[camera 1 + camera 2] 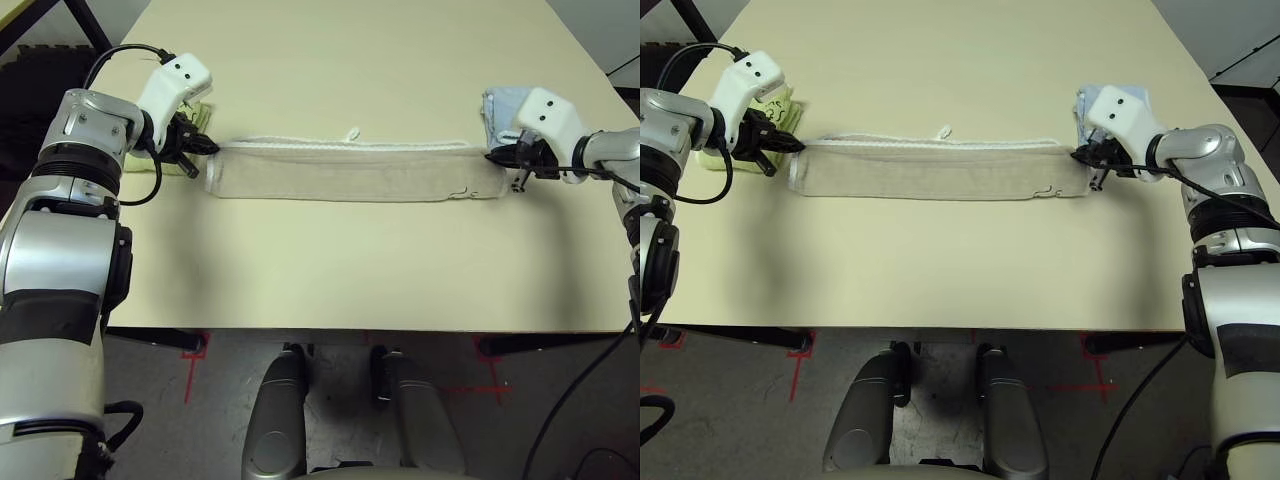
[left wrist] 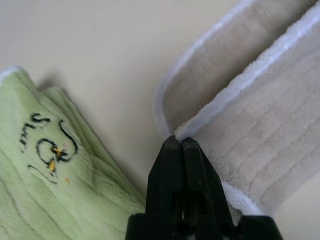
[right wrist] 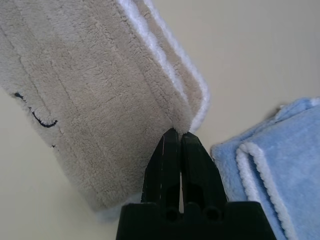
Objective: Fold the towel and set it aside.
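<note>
Lying across the middle of your pale cream tabletop point(image 1: 330, 270) is the beige terry cloth towel with white stitched edging point(image 1: 355, 172), doubled lengthwise into a long narrow strip that runs from near the left edge toward the right edge. A small white loop point(image 1: 352, 133) sticks out from its far long side, and a small dark printed mark point(image 3: 37, 116) sits near its right end on the near side.

Your left gripper point(image 1: 205, 146), two black fingers, is at the towel's left end. In the left wrist view the fingers point(image 2: 172, 170) are pressed together with their tips at the white-edged corner where the two layers meet; you appear to be pinching that corner, though the cloth between the tips is too little to be sure of.

Your right gripper point(image 1: 1080, 153) is at the towel's right end, fingers point(image 3: 170, 160) likewise pressed together at the layered corner.

A lime-green folded towel with dark embroidered lettering point(image 2: 45, 185) lies just beside the left gripper, near the left edge. A light blue folded towel with white edging point(image 3: 275, 165) lies just beside the right gripper, near the right edge.
</note>
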Controlling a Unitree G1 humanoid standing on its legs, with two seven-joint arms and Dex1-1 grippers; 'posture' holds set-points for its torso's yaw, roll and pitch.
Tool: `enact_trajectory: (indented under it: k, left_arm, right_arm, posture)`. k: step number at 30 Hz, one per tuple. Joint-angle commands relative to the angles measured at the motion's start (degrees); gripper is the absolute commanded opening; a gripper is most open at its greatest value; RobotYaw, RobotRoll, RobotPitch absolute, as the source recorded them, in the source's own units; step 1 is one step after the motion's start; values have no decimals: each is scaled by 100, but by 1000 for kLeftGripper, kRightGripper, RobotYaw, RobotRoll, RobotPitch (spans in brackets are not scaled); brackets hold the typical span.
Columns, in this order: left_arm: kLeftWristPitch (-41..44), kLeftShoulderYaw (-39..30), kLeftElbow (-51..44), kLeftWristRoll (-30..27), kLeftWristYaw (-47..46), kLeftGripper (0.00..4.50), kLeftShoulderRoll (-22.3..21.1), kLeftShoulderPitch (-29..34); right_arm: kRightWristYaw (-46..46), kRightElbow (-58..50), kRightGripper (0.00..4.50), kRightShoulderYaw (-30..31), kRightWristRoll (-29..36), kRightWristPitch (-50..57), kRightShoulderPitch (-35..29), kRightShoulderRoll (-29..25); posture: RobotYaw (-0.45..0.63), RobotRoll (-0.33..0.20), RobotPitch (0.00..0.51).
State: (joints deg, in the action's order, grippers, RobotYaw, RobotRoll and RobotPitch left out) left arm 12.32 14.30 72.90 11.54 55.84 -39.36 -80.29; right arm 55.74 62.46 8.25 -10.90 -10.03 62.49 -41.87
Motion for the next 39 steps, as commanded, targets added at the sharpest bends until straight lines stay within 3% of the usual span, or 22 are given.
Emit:
enact_trajectory:
  k: [1, 20, 23, 27, 33, 39]
  left_arm:
    - [-31, -112, 165, 101, -222, 32, 60, -19]
    - [-119, -220, 298, 333, -724, 32, 270, 84]
    - [-173, -214, 303, 364, -848, 673, 282, 114]
    - [-402, -411, 274, 246, -1167, 2206, 249, 87]
    - [-687, -740, 151, 71, -838, 4473, 56, -123]
    - [-468, -1758, -328, -1181, 1258, 4492, 46, -31]
  right_arm:
    - [-174, 136, 0, 29, -109, 118, 52, -16]
    - [-1315, 382, 0, 94, -422, 171, 247, 374]
    - [-1722, 415, 750, 38, -433, 63, 229, 485]
    - [-2020, 362, 2227, -104, -313, -168, 233, 537]
    - [-1975, 256, 4421, -839, 489, -789, 283, 615]
    - [41, -609, 4467, -1804, 2170, 720, -191, 660]
  posture:
    - [51, 0, 246]
    - [35, 0, 253]
    - [35, 0, 253]
    - [30, 0, 251]
    - [26, 0, 248]
    - [29, 0, 244]
